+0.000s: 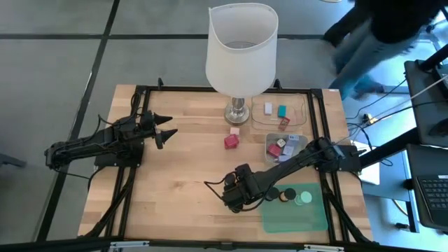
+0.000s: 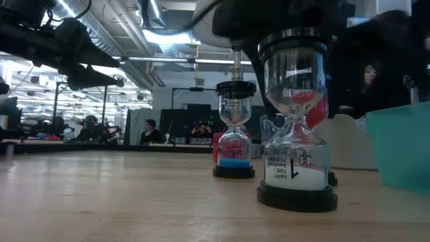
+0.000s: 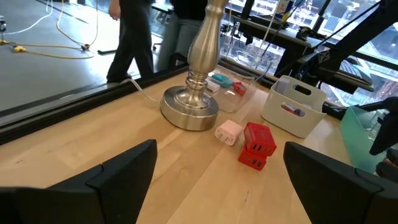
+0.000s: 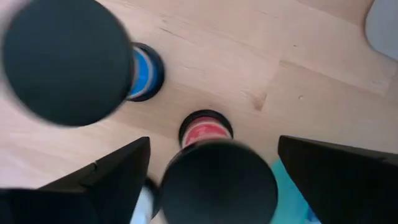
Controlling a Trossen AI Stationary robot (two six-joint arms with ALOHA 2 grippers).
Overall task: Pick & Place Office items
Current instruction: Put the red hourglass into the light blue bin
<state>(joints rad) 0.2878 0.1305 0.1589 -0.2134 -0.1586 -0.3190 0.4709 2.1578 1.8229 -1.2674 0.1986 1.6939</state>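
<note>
Lamp (image 1: 241, 49) stands at far centre of the table (image 1: 182, 175), clear tray (image 1: 302, 105) just right of its base holding white, teal and red blocks. Grey tray (image 1: 269, 148) nearer, with small pieces inside. Red block (image 1: 231, 142) and pink block (image 1: 234, 130) lie on bare wood near the lamp base, close together; contact unclear. Green mat (image 1: 294, 217) at near right carries a black cylinder (image 1: 287, 194) and mint disc (image 1: 305, 196).

Right gripper (image 1: 234, 197) hangs low over the near-centre wood beside the mat, fingers (image 4: 102, 180) apart, nothing held; directly below are sand timers (image 2: 296, 121) standing upright, long axis vertical, black caps up, one blue (image 4: 144, 71), one red (image 4: 205, 129).

Left gripper (image 1: 166, 131) waits at far left, jaws wide, empty.
</note>
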